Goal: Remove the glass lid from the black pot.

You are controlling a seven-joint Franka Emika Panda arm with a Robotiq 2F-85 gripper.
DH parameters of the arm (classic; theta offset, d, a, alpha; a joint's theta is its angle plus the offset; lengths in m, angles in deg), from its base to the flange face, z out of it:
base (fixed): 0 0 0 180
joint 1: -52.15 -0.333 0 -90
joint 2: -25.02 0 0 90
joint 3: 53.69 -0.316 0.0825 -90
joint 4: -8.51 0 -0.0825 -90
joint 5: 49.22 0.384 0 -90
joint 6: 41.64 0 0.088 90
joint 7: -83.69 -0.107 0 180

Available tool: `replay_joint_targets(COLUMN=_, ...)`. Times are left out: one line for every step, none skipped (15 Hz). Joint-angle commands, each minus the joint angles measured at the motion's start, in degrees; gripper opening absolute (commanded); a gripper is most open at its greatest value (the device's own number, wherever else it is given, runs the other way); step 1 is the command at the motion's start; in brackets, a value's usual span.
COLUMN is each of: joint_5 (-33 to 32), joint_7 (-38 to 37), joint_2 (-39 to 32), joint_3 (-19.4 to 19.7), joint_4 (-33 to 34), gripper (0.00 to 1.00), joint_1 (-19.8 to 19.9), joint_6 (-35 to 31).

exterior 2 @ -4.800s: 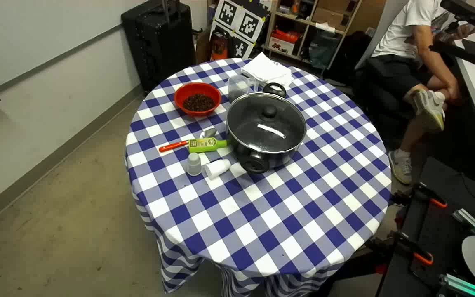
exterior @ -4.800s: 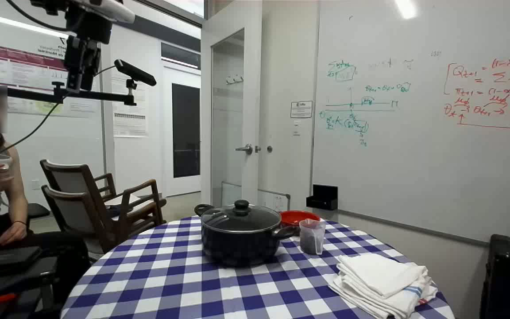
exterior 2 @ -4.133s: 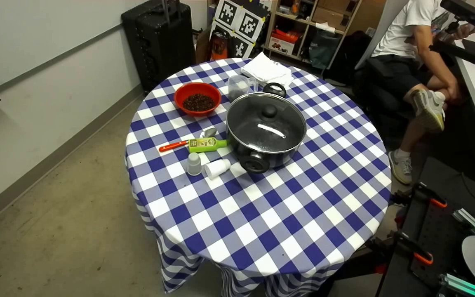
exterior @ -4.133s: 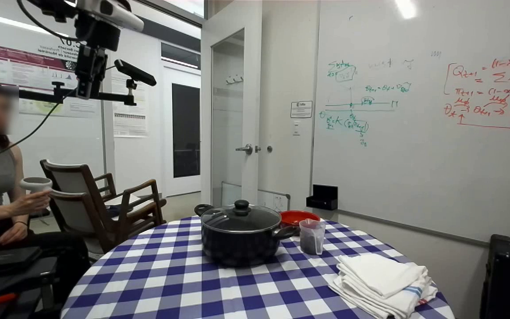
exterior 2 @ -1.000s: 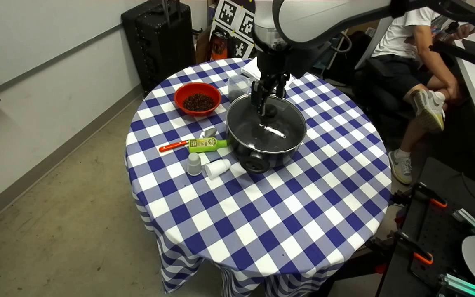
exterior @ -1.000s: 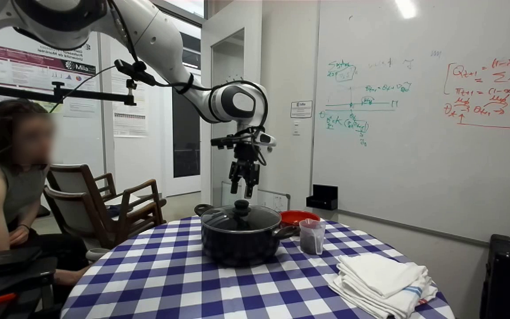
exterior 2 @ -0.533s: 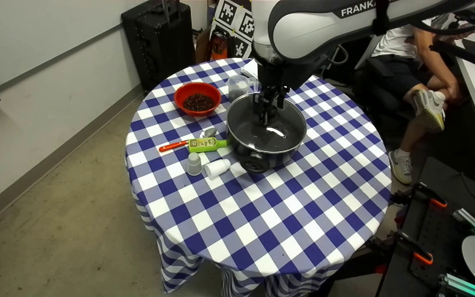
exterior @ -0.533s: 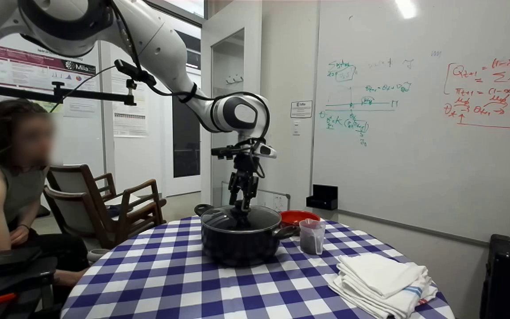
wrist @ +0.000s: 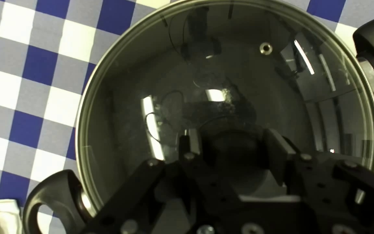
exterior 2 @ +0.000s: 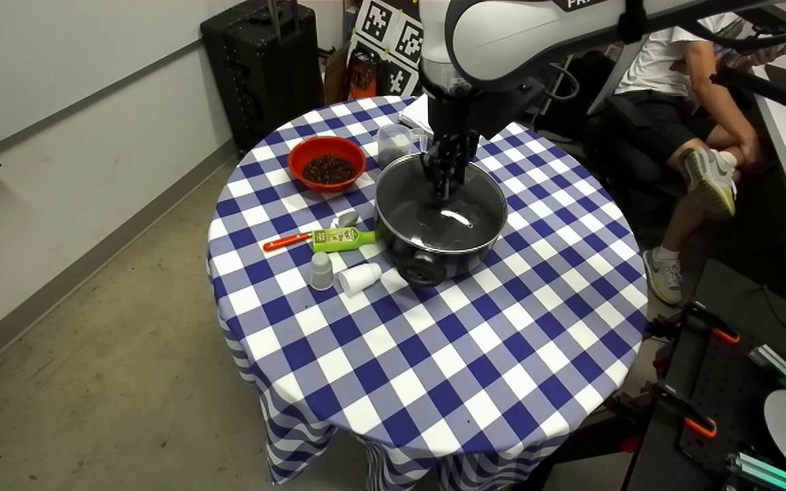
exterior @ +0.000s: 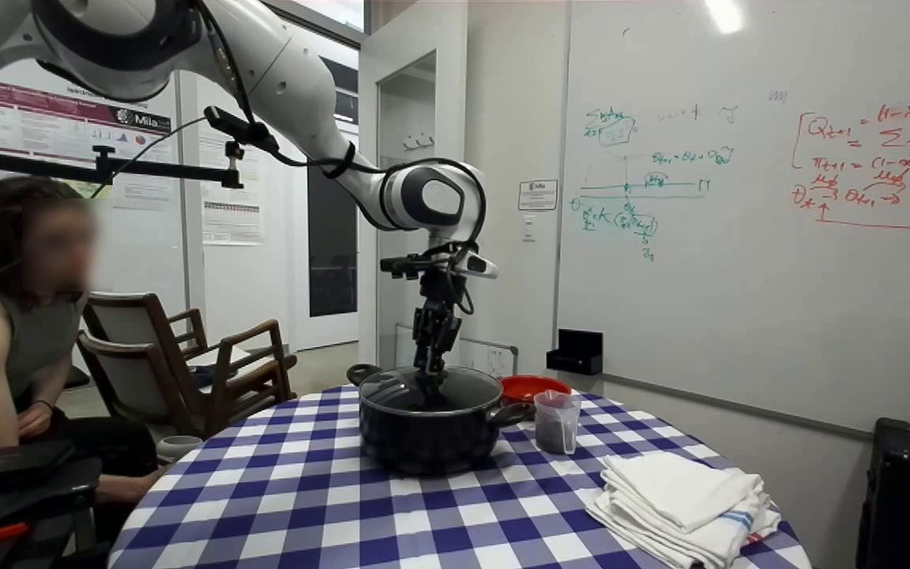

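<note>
two black fingers (wrist: 277,157) were clenched around the knob (wrist: 234,152) of the clear glass lid (wrist: 226,74), which sat on the black pot (exterior: 430,441), near a red bowl (exterior 2: 327,145), on a cloth-covered desk (exterior 2: 461,368).

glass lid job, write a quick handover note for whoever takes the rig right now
Gripper: fingers on either side of the black knob; wrist view too dark to tell whether they grip it.
Glass lid: seated on the black pot, which stands on the checked tablecloth.
Done: gripper positioned at the knob.
Left: confirm the hold, lift the glass lid clear, put it down.
</note>
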Motion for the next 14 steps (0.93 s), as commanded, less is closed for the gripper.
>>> replay_joint_targets(joint_5=1.06, joint_7=-0.53, joint_2=-0.24, joint_3=0.35, joint_4=1.49, gripper=0.24, joint_1=0.02, joint_6=1.26)
replay_joint_targets(joint_5=1.14, joint_7=-0.43, joint_2=0.05, joint_3=0.32, joint_4=1.26, gripper=0.24, joint_1=0.10, joint_6=1.17)
replay_joint_targets(joint_5=1.34, joint_7=-0.14, joint_2=0.96, joint_3=0.22, joint_4=0.69, gripper=0.24, joint_1=0.27, joint_6=1.21)
replay_joint_targets(joint_5=1.66, joint_7=0.32, joint_2=2.32, joint_3=0.06, joint_4=-0.07, gripper=0.24, joint_1=0.56, joint_6=1.21)
replay_joint_targets(joint_5=1.98, joint_7=0.80, joint_2=4.30, joint_3=-0.04, joint_4=-1.16, gripper=0.24, joint_1=0.94, joint_6=1.20)
replay_joint_targets(joint_5=2.67, joint_7=2.00, joint_2=6.93, joint_3=-0.35, joint_4=-2.64, gripper=0.24, joint_1=1.63, joint_6=1.39)
replay_joint_targets(joint_5=3.30, joint_7=3.30, joint_2=9.60, joint_3=-0.63, joint_4=-4.28, gripper=0.24, joint_1=2.26, joint_6=1.20)
replay_joint_targets(joint_5=3.95, joint_7=4.33, joint_2=11.23, joint_3=-0.83, joint_4=-5.07, gripper=0.24, joint_1=2.82, joint_6=0.26)
replay_joint_targets(joint_5=4.06, joint_7=5.44, joint_2=13.52, joint_3=-0.73, joint_4=-6.26, gripper=0.24, joint_1=3.15, joint_6=-0.37)
replay_joint_targets(joint_5=4.04, joint_7=6.38, joint_2=15.95, joint_3=-0.51, joint_4=-7.38, gripper=0.24, joint_1=3.52, joint_6=-0.26)
replay_joint_targets(joint_5=4.08, joint_7=6.75, joint_2=18.51, joint_3=-0.21, joint_4=-8.56, gripper=0.24, joint_1=3.96, joint_6=-0.08)
replay_joint_targets(joint_5=4.07, joint_7=6.51, joint_2=21.11, joint_3=0.23, joint_4=-9.96, gripper=0.24, joint_1=4.45, joint_6=0.10)
replay_joint_targets(joint_5=3.95, joint_7=5.58, joint_2=23.71, joint_3=0.84, joint_4=-11.60, gripper=0.24, joint_1=4.98, joint_6=0.82)
replay_joint_targets(joint_5=4.63, joint_7=5.75, joint_2=26.14, joint_3=1.18, joint_4=-13.00, gripper=0.24, joint_1=5.96, joint_6=1.99)
